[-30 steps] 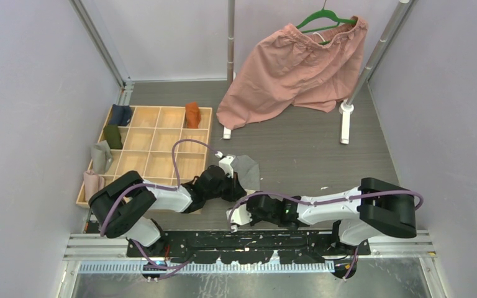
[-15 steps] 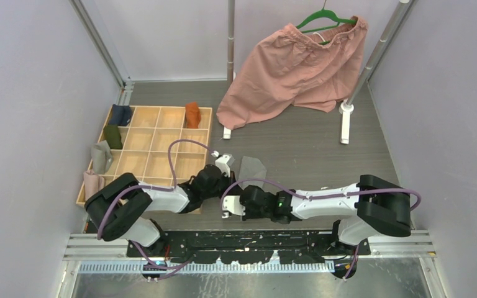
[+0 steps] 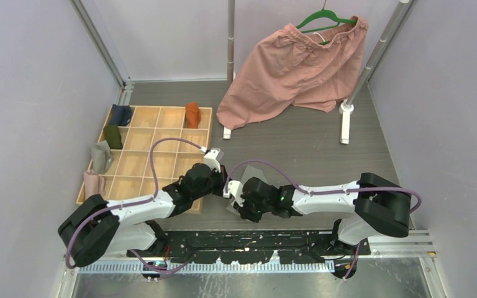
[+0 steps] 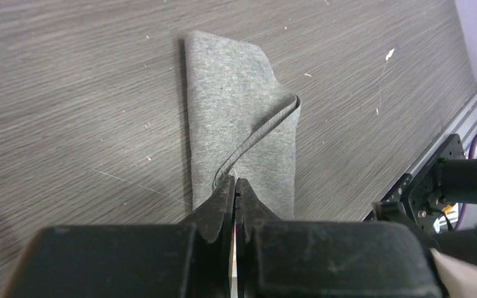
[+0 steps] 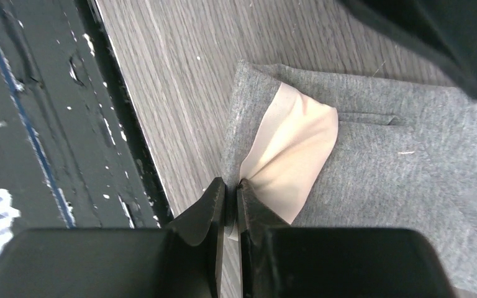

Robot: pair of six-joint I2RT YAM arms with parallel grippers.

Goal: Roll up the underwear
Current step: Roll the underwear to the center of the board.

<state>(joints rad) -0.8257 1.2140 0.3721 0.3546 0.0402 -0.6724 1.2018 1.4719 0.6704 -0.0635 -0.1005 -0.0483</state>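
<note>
Lilac walls close in a grey wood-grain tabletop (image 3: 304, 155). Toward its left edge lies a wooden compartment tray (image 3: 161, 128). Rolled cloths (image 3: 113, 136) in navy, green, grey and pink fill or overhang the tray's left column. The rust-orange underwear (image 3: 192, 114) stands rolled in the rightmost compartment of the tray's far row.

Just right of the tray's near right corner, the left gripper (image 4: 235, 186) has its fingers pressed fully together above the grey underwear (image 4: 230, 105). That garment lies flat and folded into a narrow strip, close to the tabletop's near edge at about the middle. A raised fold runs diagonally across it.

At the garment's near end the right gripper (image 5: 231, 186) is nipped nearly closed on a corner of it. There the cream-white trim (image 5: 292, 149) bulges out of the grey cloth, just beside the black rail (image 5: 43, 124) along the near edge.

At the far right corner, pink shorts (image 3: 298, 68) hang from a green hanger (image 3: 323, 18) on a rack.
</note>
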